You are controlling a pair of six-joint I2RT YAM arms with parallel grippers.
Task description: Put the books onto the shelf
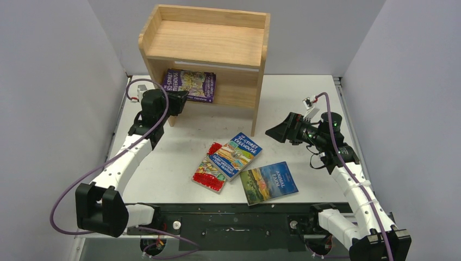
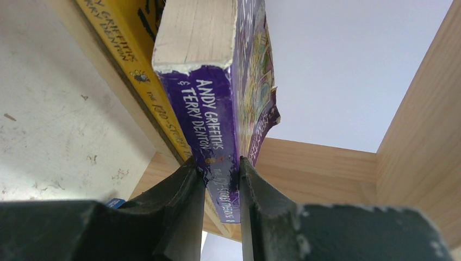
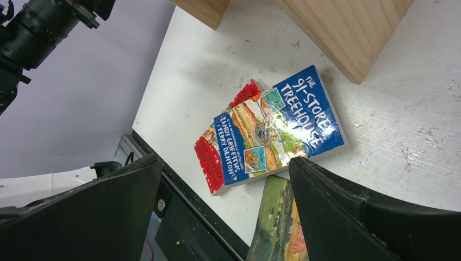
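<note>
Left claw (image 2: 222, 168): I see it pinching the purple paperback (image 2: 212, 119) by its spine edge, in the light wooden shelf's (image 1: 206, 41) lower bay.
Bay room: yellow paperback (image 2: 122, 49) just under the purple one; open on the right.
Right claw (image 3: 225, 163): spread wide over the white table (image 1: 163, 163).
Loose books: blue paperback (image 1: 242, 152) atop red-bordered one (image 1: 209, 174); blue-green one (image 1: 269, 182) beside.

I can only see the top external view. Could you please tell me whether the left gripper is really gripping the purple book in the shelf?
Observer: Yes. In its wrist view the left gripper is shut on the lower spine of the purple book.
Operator: Is another book in there?
Observer: A yellow book lies under the purple one.
Operator: And the right gripper?
Observer: The right gripper is wide open and empty, with the blue 91-Storey Treehouse book showing between its fingers.
</note>
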